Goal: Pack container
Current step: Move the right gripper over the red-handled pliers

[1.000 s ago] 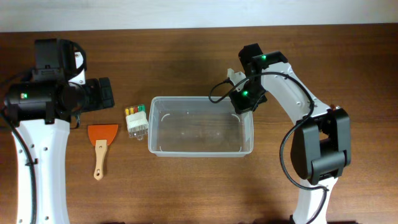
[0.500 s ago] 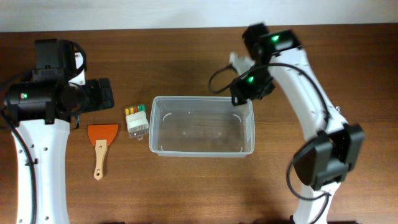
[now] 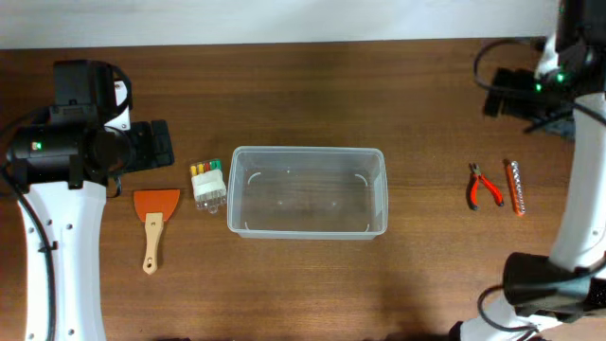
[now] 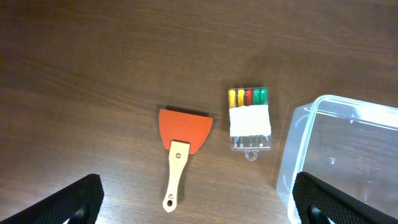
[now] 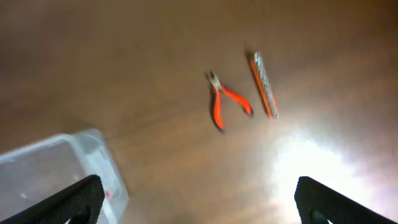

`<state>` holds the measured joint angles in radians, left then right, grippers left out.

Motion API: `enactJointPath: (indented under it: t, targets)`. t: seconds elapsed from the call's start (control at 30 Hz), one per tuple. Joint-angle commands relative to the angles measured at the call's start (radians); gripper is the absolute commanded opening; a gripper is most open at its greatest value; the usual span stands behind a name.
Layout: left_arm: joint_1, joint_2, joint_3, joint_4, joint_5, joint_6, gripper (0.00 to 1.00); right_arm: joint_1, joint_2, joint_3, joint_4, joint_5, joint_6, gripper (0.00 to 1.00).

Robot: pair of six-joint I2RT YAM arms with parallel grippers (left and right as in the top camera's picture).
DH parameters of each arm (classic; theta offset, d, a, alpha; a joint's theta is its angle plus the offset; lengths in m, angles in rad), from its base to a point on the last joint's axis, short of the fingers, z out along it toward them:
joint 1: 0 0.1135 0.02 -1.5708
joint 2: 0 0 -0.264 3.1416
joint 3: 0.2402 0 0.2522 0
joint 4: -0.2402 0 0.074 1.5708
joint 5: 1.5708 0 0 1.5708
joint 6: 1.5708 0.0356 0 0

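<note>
At the middle of the table, the container is sitting upright and empty, its long sides running left to right. It is looking like thin, clear plastic, so I am judging it light, smooth and somewhat flexible in the walls. A nudge would probably slide it. The stiffest place to take hold is likely the rim at a short end, pinched over the wall. For packing it may simply be staying put while things go in.

Just beside its left end a small clear box is lying, and farther left an orange scraper with a wooden handle. Well apart on the right, red pliers and a thin rod are lying side by side.

The left hand is hanging above the scraper and box with its fingers spread wide, gripping nothing. The right hand is likewise spread and empty, looking down on the pliers.

Both wrist views are cutting the container off, showing one end or corner only. The right wrist view is blurred and glaring, and what the rod is I cannot tell. Overhead, the right arm is running partly out of frame.
</note>
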<state>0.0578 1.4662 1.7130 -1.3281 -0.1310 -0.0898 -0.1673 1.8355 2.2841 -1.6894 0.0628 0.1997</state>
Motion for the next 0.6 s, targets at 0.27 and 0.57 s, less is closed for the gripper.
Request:
enactJointPath:
  t: [0.27,0.57]
  targets:
    - [0.004,-0.009,0.006,-0.001,0.003,0.017,0.99,-0.046,0.015,-0.658,0.37,-0.014,0.027,0.99]
    - [0.004,-0.009,0.006,-0.002,0.003,0.017,0.99,-0.075,0.019,-0.912,0.609,-0.04,0.016,0.99]
